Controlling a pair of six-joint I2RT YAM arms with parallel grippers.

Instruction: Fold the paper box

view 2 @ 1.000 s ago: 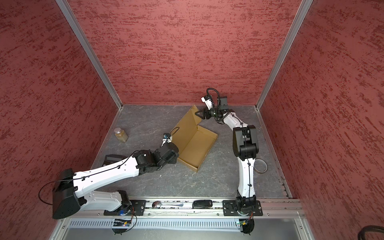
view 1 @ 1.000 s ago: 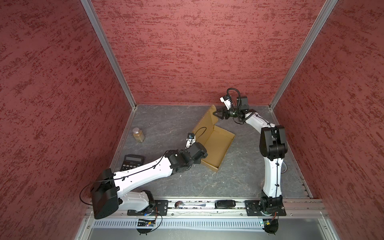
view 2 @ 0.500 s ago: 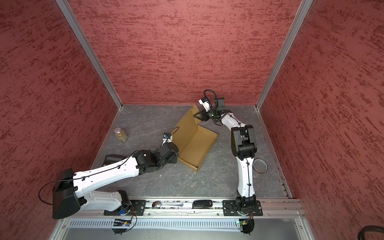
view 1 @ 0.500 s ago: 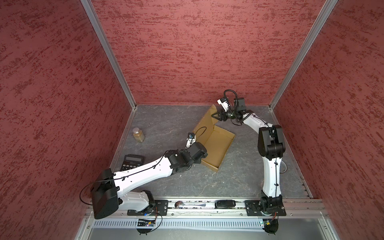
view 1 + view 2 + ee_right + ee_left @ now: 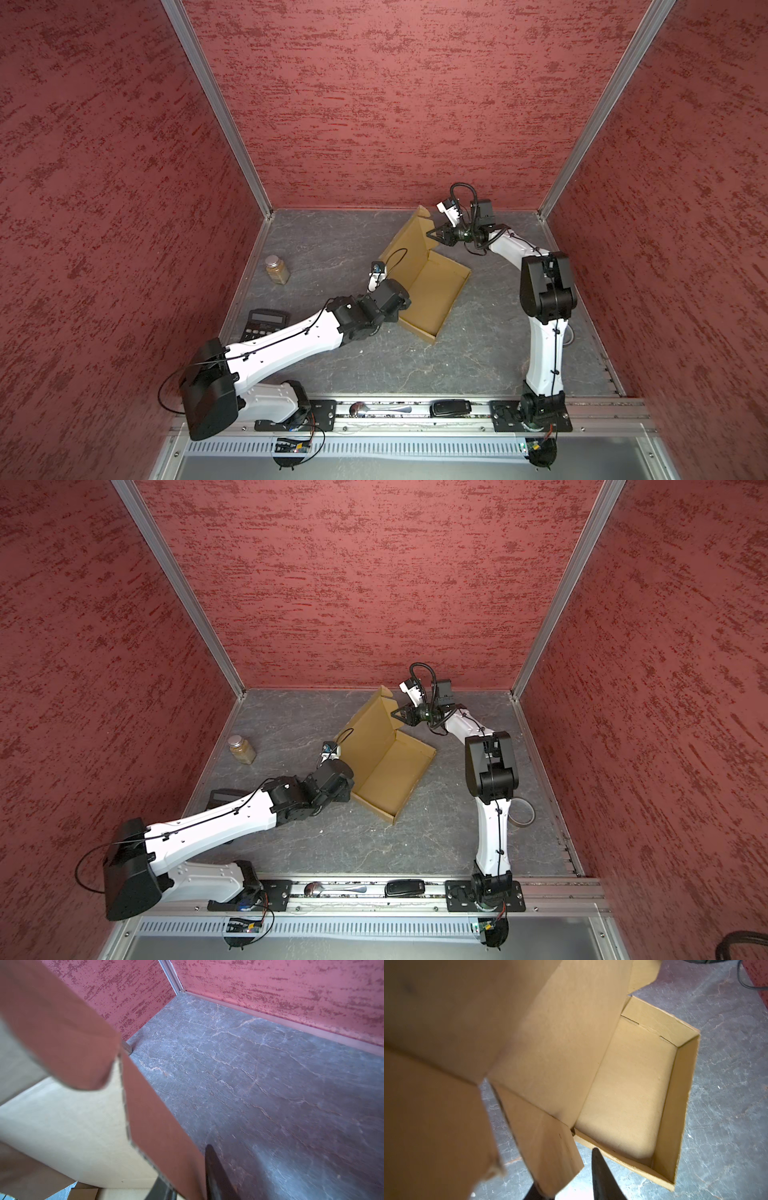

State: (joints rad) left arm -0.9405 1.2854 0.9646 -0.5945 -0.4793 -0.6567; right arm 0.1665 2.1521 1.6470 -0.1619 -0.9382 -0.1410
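Right hand (image 5: 430, 234) pinches the paper box (image 5: 428, 291) by its raised lid.

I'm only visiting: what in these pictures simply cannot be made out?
Left gripper: buried under its own wrist in both top views; the left wrist view's edge cuts off whether it pinches a flap of the tan corrugated cardboard box.
Right gripper: one finger hidden behind cardboard in the right wrist view.
Black calculator: mostly covered by the left arm; keys too small.
Grey tape roll: partly behind the right arm in a top view.
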